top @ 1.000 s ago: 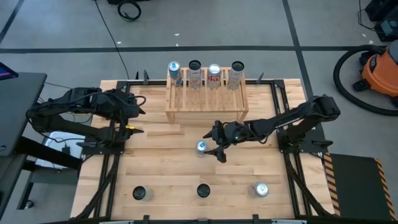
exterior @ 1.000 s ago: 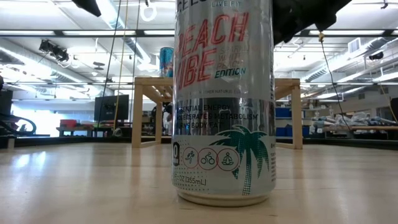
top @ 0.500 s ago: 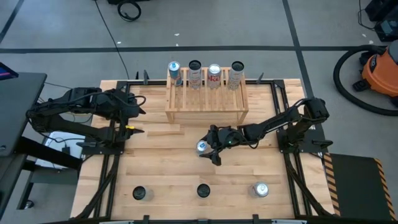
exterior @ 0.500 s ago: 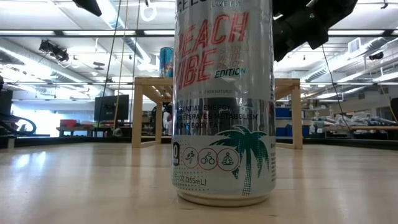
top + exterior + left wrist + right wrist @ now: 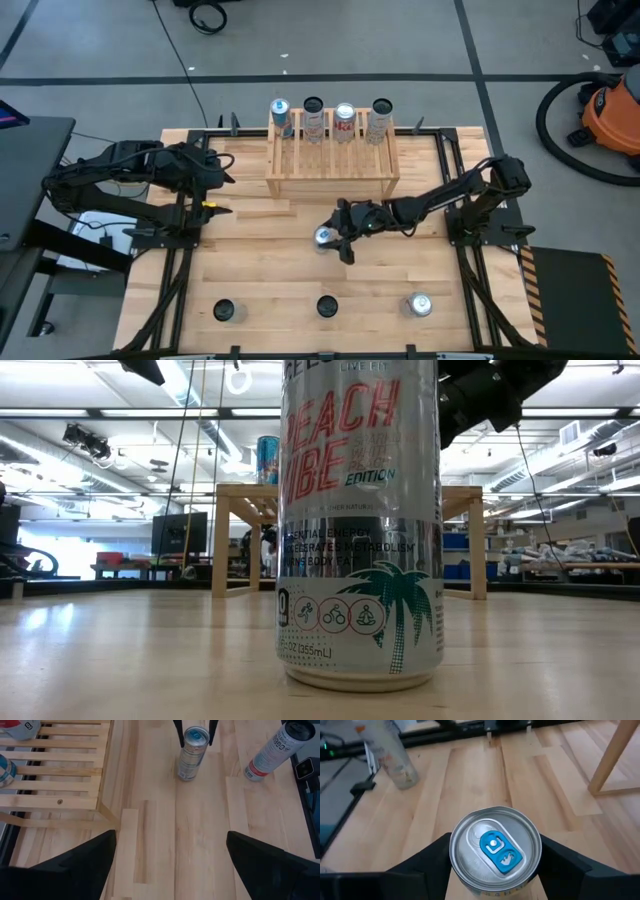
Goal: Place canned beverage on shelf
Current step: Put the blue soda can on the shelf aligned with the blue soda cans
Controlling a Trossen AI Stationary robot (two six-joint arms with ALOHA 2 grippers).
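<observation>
can bracketed, not yet lifted

right gripper (image 5: pixel 335 241) reaching across mid-table, fingers closed on either side of the silver drinks can with the blue pull tab (image 5: pixel 323 236). from the right wrist view, the can's lid (image 5: pixel 495 847) sits square between two dark fingers (image 5: pixel 427 862). can standing upright on the pale plank tabletop (image 5: pixel 250 280), just in front of the low light-wood slatted shelf (image 5: pixel 331 160), well short of it.

four tall cans (image 5: pixel 330 120) already lined up along the shelf's far edge. three more cans (image 5: pixel 325 306) waiting near the table's front edge.

left gripper (image 5: pixel 222 170) parked at the table's left side, fingers apart, holding nothing.

judged early in this placement: lifting, carrying and setting down on the slats all remaining.
</observation>
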